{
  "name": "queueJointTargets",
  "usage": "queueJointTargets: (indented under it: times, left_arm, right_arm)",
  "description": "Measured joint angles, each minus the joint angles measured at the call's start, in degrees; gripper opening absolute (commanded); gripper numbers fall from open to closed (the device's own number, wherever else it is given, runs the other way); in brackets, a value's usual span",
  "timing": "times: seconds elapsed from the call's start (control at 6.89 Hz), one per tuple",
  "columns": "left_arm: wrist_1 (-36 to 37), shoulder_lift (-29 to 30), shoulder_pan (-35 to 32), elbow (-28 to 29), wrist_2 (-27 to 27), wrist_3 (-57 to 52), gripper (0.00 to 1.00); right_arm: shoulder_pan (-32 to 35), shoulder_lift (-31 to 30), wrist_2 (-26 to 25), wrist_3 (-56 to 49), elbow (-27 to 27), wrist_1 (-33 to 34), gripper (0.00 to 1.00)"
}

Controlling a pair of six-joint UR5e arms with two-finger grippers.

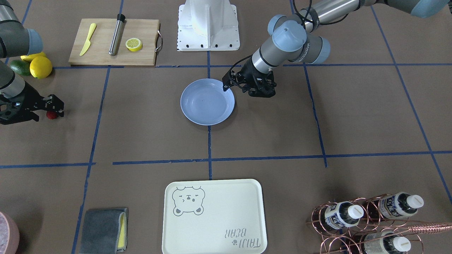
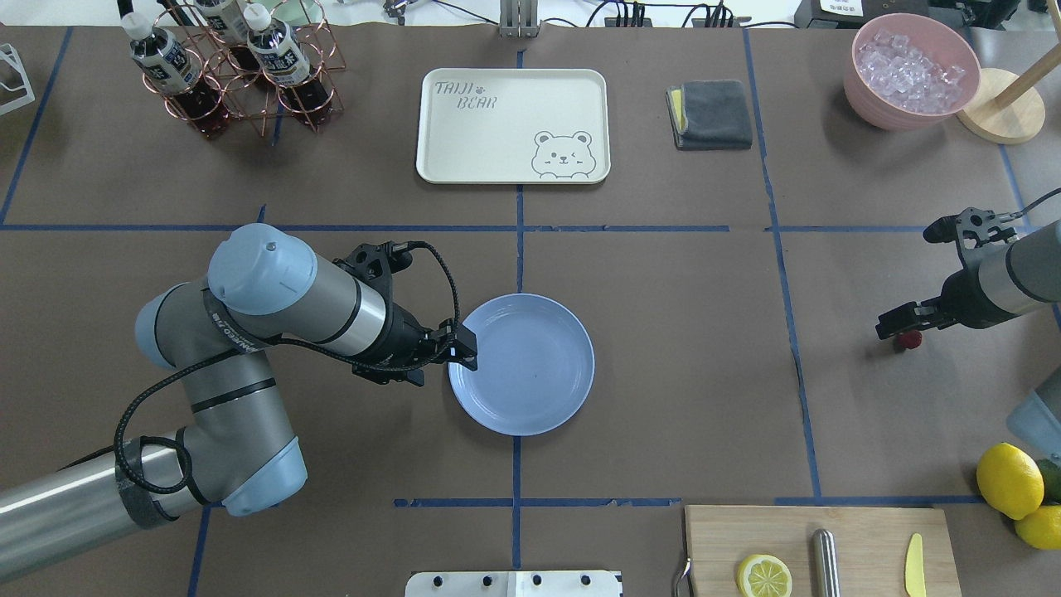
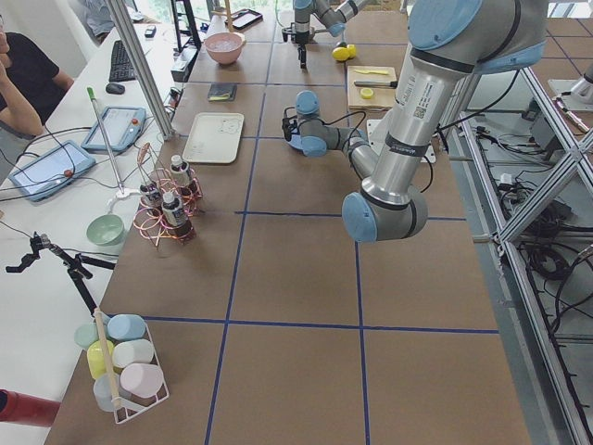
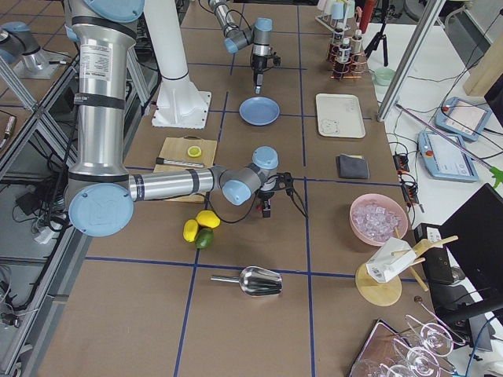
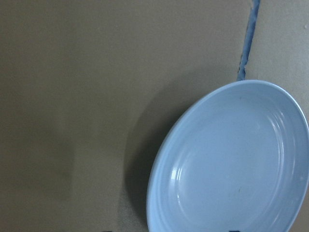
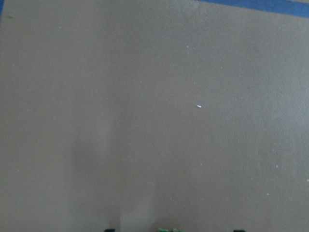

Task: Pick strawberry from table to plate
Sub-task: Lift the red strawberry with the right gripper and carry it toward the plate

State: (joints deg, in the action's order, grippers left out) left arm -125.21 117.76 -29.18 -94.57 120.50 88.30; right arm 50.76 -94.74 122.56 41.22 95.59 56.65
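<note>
**One strawberry [image 1: 52,115] to lift, one plate [image 2: 539,373] to fill**

Find the berry far over on the robot's right side of the table [image 2: 680,332], well apart from the plate in the middle. Note the right gripper [image 1: 58,108] low and just beside it, jaws spread and holding nothing; cannot tell touching from barely clear. Take the green speck at the bottom edge of the right wrist view as probably the leafy cap, seen between two dark fingertips.

Centre the jaws over the berry first, drop level with its widest part, then close gently: soft, round, likely to bruise or squirt sideways under a hard or lopsided pinch. Lift straight up before swinging inward.

Mind the left gripper [image 2: 464,348] hanging over the plate's rim on the robot's left, jaws seemingly apart too and empty. Aim for the plate's open right half. Release low to prevent rolling off.

Count, besides:
- one cream tray [image 2: 464,157]
- one cutting board [image 2: 862,531] carrying one half lemon [image 2: 763,575], one yellow knife [image 2: 914,564] and one metal rod [image 2: 825,564]
- two whole lemons [image 1: 40,67] with one green fruit [image 1: 19,67] beside them
- three bottles [image 2: 278,50] in one copper rack [image 2: 249,104]
- one grey cloth [image 2: 713,112]
- one pink bowl of ice [image 2: 879,112]
- one metal scoop [image 4: 259,281]
</note>
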Motion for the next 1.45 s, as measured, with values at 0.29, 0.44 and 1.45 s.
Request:
queueJointTargets:
  times: [0.29, 0.44, 1.45]
  left_arm:
    - [0.0, -0.1, 0.0, 0.0, 0.0, 0.0, 0.86]
    - [0.0, -0.1, 0.0, 0.0, 0.0, 0.0, 0.87]
    - [-0.1, -0.2, -0.2, -0.9, 0.0, 0.1, 0.88]
  right_arm:
    - [0.0, 0.0, 0.3, 0.0, -0.6, 0.0, 0.8]
    - [0.0, -0.1, 0.5, 0.0, -0.7, 0.0, 0.79]
    - [0.0, -0.6, 0.9, 1.1, 3.0, 0.5, 0.0]
